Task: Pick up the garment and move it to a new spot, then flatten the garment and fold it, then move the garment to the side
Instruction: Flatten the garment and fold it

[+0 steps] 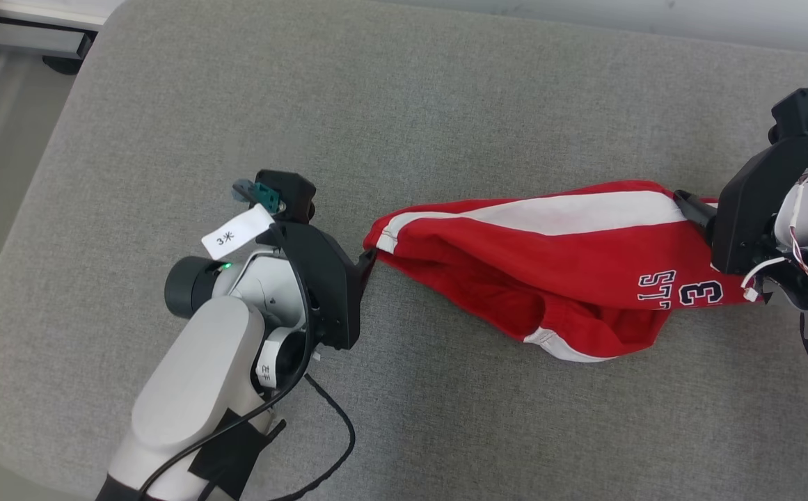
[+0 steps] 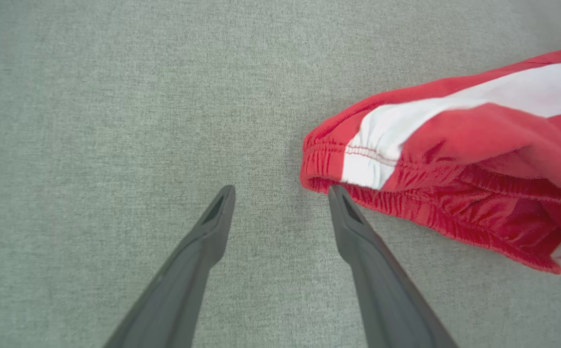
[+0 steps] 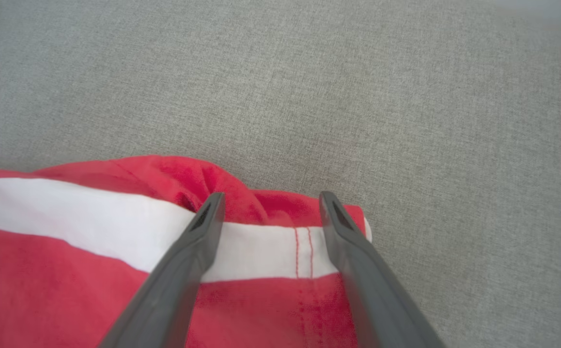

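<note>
One garment (image 1: 487, 261), fingers (image 3: 194, 253) at both ends

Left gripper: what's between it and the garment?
Nothing. In the left wrist view the left gripper hangs open over bare grey upholstery, with one of its fingers tipped right at the garment waistband edge.

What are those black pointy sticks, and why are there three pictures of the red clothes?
It is a robot with two arms. One picture looks down from its head; the other two come from cameras on its wrists. The sticks are its fingers, two on each gripper. The left gripper is open beside one end of the red and white shorts, which lie crumpled on a grey fabric surface. The right gripper is open over the other end. Nothing is held.
</note>
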`<state>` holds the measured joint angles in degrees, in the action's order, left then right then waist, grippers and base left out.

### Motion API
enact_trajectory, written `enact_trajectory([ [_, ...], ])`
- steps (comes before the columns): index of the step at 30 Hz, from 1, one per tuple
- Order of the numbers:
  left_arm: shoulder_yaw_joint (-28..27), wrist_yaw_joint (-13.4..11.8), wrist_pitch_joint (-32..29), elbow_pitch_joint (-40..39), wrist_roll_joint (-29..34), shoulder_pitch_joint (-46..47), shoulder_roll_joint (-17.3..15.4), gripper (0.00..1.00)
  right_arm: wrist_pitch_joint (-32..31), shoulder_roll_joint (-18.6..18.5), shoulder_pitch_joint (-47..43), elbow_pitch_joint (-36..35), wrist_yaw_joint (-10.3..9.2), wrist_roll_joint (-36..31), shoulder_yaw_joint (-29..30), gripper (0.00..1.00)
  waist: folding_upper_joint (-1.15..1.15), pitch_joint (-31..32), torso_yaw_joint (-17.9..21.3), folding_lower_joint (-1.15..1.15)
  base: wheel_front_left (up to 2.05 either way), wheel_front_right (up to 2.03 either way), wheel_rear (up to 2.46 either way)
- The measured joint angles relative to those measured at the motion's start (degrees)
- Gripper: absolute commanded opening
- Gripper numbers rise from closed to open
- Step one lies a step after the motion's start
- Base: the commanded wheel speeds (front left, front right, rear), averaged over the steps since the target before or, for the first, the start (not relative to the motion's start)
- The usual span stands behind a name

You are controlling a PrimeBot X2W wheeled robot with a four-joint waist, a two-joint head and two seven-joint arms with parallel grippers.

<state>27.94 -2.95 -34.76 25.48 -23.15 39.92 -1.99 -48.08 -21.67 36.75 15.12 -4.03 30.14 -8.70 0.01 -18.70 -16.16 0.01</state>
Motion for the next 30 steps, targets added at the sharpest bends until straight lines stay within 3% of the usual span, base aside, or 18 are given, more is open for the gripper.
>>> enact_trajectory([
  [14,2.02,1.97,-0.19,-0.59,-0.59,1.10,0.03,1.00,-4.28,-1.82,-1.22,-4.91,-0.09,-0.08,0.08,1.00,-0.01,2.56,2.01,-0.01,0.00,0.00,0.00],
  [30,3.09,1.97,-0.94,0.84,-2.76,1.58,0.07,0.98,-9.48,-1.59,-2.24,-5.73,-1.31,0.54,0.09,1.00,-0.01,0.26,3.37,-0.01,0.00,0.00,0.00],
])
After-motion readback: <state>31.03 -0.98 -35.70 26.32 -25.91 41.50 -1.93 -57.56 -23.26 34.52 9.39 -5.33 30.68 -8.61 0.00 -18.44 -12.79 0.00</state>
